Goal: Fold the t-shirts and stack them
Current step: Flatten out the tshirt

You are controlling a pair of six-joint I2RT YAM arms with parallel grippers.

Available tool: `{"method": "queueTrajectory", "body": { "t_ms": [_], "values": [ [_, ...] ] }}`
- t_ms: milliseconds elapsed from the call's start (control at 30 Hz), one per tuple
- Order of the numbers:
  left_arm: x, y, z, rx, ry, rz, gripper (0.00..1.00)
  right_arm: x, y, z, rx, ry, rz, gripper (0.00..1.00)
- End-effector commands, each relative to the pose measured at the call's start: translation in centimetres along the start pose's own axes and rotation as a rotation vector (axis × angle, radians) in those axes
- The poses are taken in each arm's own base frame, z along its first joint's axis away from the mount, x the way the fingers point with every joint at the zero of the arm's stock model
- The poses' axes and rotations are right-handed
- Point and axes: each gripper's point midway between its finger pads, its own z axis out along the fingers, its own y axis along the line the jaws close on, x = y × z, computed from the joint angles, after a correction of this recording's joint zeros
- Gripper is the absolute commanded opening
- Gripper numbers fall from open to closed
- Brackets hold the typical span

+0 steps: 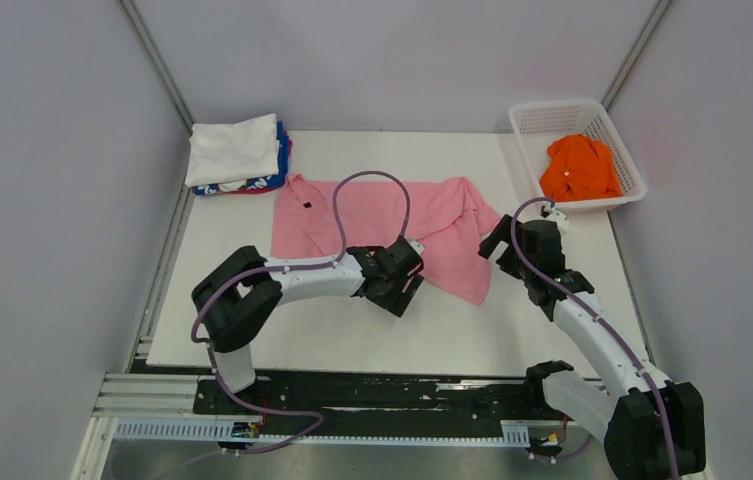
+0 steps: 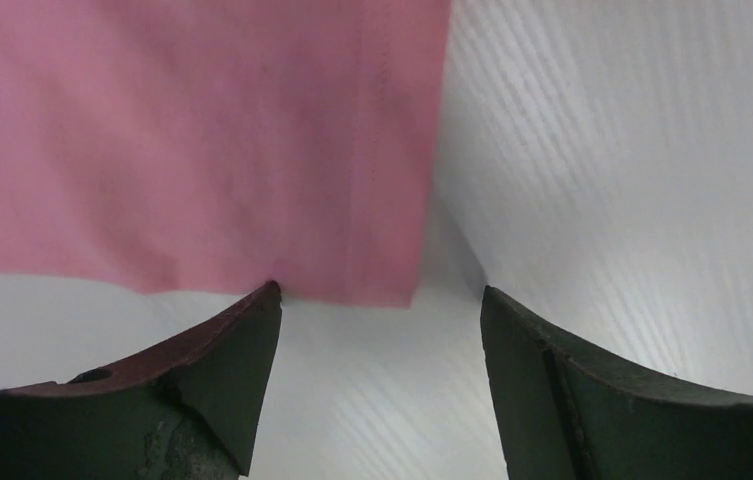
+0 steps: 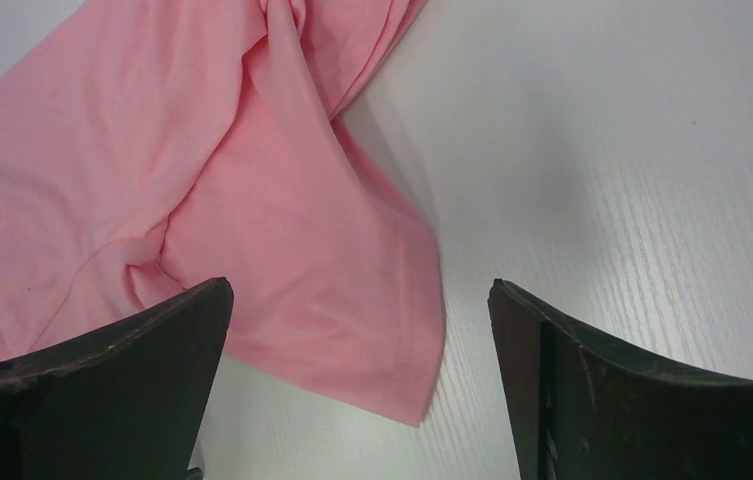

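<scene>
Pink tee [image 1: 452, 215] lies spread out mid-frame on the table [image 1: 472, 330]. Left gripper [image 2: 380, 300] is open right at its lower hem. Right gripper [image 3: 360, 290] is wide open over the tee's right corner, nothing grabbed.

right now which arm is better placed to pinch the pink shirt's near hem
Left, probably: the left tool is open and low, the pink t-shirt hem at its fingertips; the right tool hangs higher at its side.

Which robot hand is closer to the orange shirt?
Right. The right gripper sits just near-left of the orange t-shirt; the left gripper is farther left, at the hem of the pink t-shirt.
</scene>
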Motion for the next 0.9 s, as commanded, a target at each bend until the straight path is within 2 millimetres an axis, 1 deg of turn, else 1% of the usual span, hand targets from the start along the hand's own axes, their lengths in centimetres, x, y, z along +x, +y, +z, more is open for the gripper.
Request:
{"method": "queueTrajectory", "body": {
  "t_ms": [0, 100, 167, 200, 233, 267, 300, 333, 367, 400, 433, 467, 533, 600, 633, 667, 700, 733, 767, 800, 833, 867],
  "values": [
    [-1.1, -0.3, 1.0, -0.016, -0.002, -0.012, 0.79, -0.4, -0.1, -0.4, 0.002, -0.027, 0.022, 1.0],
    [-0.6, 0.7, 2.2, -0.083, 0.019, -0.018, 0.75, -0.7, -0.3, -0.5, 0.013, -0.042, 0.022, 1.0],
    [-0.3, 1.2, 2.9, -0.126, 0.033, -0.022, 0.71, -0.7, -0.5, -0.5, 0.016, -0.044, 0.023, 1.0],
    [-0.1, 1.4, 3.3, -0.141, 0.042, -0.021, 0.65, -0.7, -0.5, -0.5, 0.017, -0.046, 0.022, 1.0],
    [-0.2, 1.8, 3.4, -0.168, 0.038, -0.031, 0.62, -0.8, -0.5, -0.6, 0.019, -0.051, 0.022, 1.0],
    [-0.1, 2.0, 3.6, -0.186, 0.04, -0.041, 0.56, -0.8, -0.6, -0.6, 0.023, -0.052, 0.02, 1.0],
    [-0.4, 2.6, 3.6, -0.219, 0.025, -0.048, 0.53, -0.8, -0.6, -0.6, 0.024, -0.054, 0.02, 1.0],
    [-0.3, 3.0, 3.7, -0.245, 0.026, -0.062, 0.46, -0.8, -0.6, -0.6, 0.026, -0.054, 0.018, 1.0],
    [-0.8, 3.6, 3.6, -0.278, 0.01, -0.071, 0.42, -0.8, -0.7, -0.5, 0.027, -0.053, 0.018, 1.0],
    [-0.8, 4.1, 3.7, -0.301, 0.013, -0.091, 0.32, -0.8, -0.7, -0.5, 0.029, -0.054, 0.018, 1.0],
    [-1.4, 4.5, 3.5, -0.321, -0.002, -0.105, 0.23, -0.9, -0.8, -0.5, 0.032, -0.055, 0.016, 1.0],
    [-1.4, 5.1, 3.4, -0.34, 0.001, -0.139, 0.05, -0.8, -0.8, -0.5, 0.035, -0.055, 0.013, 1.0],
    [-1.9, 6.2, 2.7, -0.374, -0.02, -0.191, 0.0, -0.8, -1.1, -0.4, 0.048, -0.056, 0.009, 1.0],
    [-2.2, 7.8, 1.3, -0.429, -0.06, -0.236, 0.0, -0.8, -1.3, -0.4, 0.057, -0.058, 0.004, 1.0],
    [-2.2, 9.0, 0.1, -0.472, -0.084, -0.251, 0.0, -0.7, -1.4, -0.4, 0.059, -0.057, -0.001, 1.0],
    [-2.1, 9.6, -0.6, -0.492, -0.101, -0.278, 0.0, -0.8, -1.5, -0.4, 0.061, -0.06, -0.008, 1.0],
    [-1.9, 11.0, -2.1, -0.534, -0.119, -0.297, 0.0, -0.8, -1.6, -0.3, 0.066, -0.059, -0.013, 1.0],
    [-1.7, 11.9, -2.9, -0.568, -0.138, -0.328, 0.0, -0.8, -1.6, -0.3, 0.069, -0.058, -0.019, 1.0],
    [-1.1, 13.1, -4.3, -0.592, -0.139, -0.354, 0.0, -0.8, -1.7, -0.2, 0.073, -0.056, -0.023, 1.0],
    [-0.8, 14.0, -5.1, -0.62, -0.151, -0.384, 0.0, -0.7, -1.8, -0.1, 0.079, -0.053, -0.025, 1.0],
    [0.0, 15.3, -6.5, -0.647, -0.15, -0.415, 0.0, -0.6, -1.8, 0.0, 0.083, -0.046, -0.027, 1.0],
    [0.3, 16.3, -7.2, -0.675, -0.164, -0.449, 0.0, -0.4, -1.8, 0.1, 0.083, -0.035, -0.028, 1.0]
  ]
}}
